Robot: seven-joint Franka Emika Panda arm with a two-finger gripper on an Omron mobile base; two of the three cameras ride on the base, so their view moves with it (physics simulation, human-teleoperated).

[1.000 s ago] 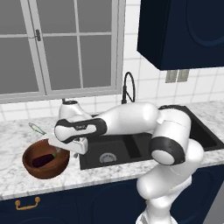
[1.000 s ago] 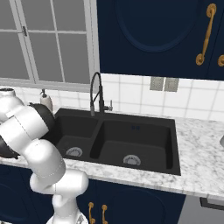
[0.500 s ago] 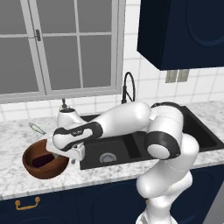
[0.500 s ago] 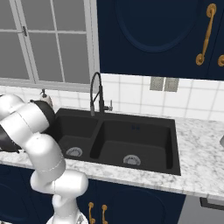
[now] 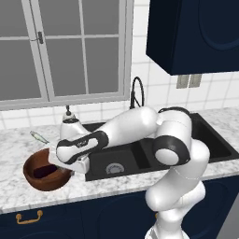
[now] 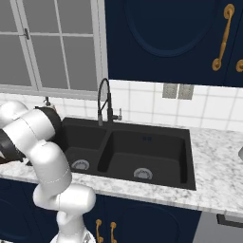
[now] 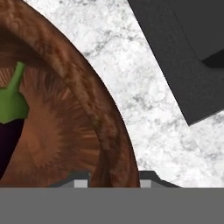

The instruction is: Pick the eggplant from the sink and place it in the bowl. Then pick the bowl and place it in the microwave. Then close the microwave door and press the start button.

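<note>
One bowl [image 5: 44, 175], one eggplant [image 7: 9, 127], one sink [image 6: 128, 152] with two basins. The eggplant lies inside the bowl, green stem up in the hand view. The bowl sits on the marble counter [image 7: 148, 118], just beside the sink's edge. The gripper [image 7: 113, 179] straddles the bowl's rim, one finger [image 7: 81, 179] inside, one outside; grip cannot be confirmed.

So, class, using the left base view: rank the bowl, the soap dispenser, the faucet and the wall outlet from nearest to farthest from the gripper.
1. The bowl, directly at the gripper, which sits over its right rim.
2. The soap dispenser, just behind the hand on the counter.
3. The faucet, farther right, behind the sink.
4. The wall outlet, far right on the tiled wall.
</note>
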